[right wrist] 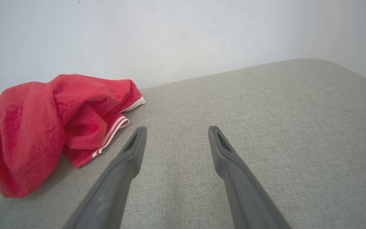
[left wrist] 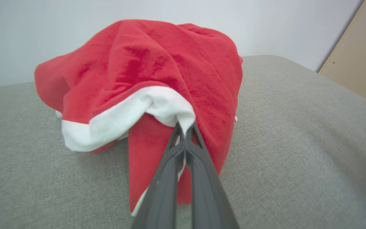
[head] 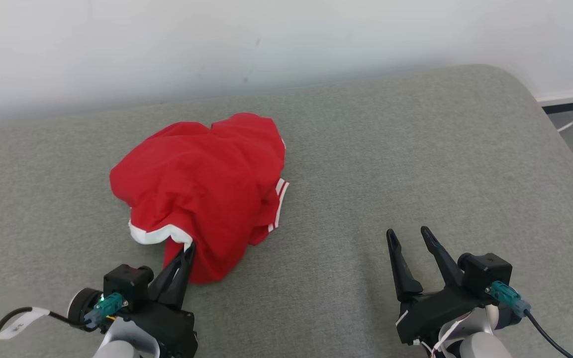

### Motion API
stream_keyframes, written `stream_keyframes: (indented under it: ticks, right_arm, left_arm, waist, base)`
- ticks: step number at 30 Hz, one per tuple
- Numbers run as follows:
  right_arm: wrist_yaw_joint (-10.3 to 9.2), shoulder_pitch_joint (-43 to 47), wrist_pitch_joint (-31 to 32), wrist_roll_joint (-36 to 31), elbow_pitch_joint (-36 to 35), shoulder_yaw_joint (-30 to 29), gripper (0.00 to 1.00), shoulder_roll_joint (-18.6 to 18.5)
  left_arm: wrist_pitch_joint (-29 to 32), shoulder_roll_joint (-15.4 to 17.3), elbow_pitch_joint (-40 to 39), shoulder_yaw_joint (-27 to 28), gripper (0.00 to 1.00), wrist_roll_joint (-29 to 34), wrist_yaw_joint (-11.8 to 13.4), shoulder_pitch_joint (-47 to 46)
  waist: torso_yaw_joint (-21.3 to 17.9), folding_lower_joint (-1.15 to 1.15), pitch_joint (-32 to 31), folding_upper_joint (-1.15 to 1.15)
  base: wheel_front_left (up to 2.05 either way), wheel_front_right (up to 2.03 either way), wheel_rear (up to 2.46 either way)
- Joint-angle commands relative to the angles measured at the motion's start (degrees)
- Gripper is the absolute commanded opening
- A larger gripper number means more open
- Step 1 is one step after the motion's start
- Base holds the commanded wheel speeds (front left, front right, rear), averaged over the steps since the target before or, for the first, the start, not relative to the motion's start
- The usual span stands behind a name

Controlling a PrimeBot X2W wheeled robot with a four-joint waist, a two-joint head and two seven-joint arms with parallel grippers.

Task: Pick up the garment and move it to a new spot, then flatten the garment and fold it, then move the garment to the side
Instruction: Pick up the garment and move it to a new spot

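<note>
Grey cushion (head: 416,149) stretches wide beneath a white wall (head: 167,40). In the head view a crumpled red garment (head: 202,184) lies near the middle, toward 9 o'clock. The left gripper (head: 189,248), at 7 o'clock, has its fingers pressed together, pinching the garment's white hem (head: 154,234) at the near edge. The right gripper (head: 408,236), at 5 o'clock, stands spread over bare cushion, well apart from the garment.
</note>
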Motion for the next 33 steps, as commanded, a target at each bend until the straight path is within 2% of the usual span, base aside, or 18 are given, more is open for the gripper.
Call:
stream_keyframes:
  ticks: [1,7,13,20,25,33]
  right_arm:
    - [0.02,0.66,-0.11,-0.20,-0.07,0.05,1.00,-0.06]
    - [0.02,1.20,-0.43,0.36,0.13,-0.14,1.00,-0.06]
    - [0.02,1.52,-0.84,1.03,0.43,-0.14,1.00,-0.06]
    - [0.02,1.49,-1.62,1.44,0.75,-0.38,1.00,-0.07]
    - [0.02,1.56,-2.09,1.54,1.11,-0.77,1.00,-0.07]
    - [0.02,1.34,-2.37,1.59,1.55,-0.97,1.00,-0.06]
  left_arm:
    - [-0.34,0.44,-0.38,0.03,0.00,0.18,0.18,-0.29]
    - [0.82,2.43,-5.81,0.47,0.00,1.15,0.51,-2.33]
    - [4.98,6.58,-14.67,1.30,0.00,3.24,0.66,-6.26]
    - [10.87,12.05,-23.51,3.79,0.00,4.10,-0.60,-13.59]
    - [13.58,15.20,-26.44,6.45,0.00,3.78,-1.66,-18.84]
    - [15.50,18.28,-27.13,9.93,0.00,2.32,-2.97,-25.05]
  waist:
    - [0.78,0.00,-0.41,0.00]
    - [3.97,0.00,-1.39,0.00]
    - [7.16,0.00,-2.02,0.00]
    - [9.57,0.00,-2.09,0.00]
    - [10.46,0.00,-2.04,0.00]
    - [11.55,0.00,-1.83,0.00]
  base:
    - [0.00,0.00,0.00]
    - [0.00,0.00,0.00]
    - [0.00,0.00,0.00]
    - [0.00,0.00,0.00]
    - [0.00,0.00,0.00]
    - [0.00,0.00,0.00]
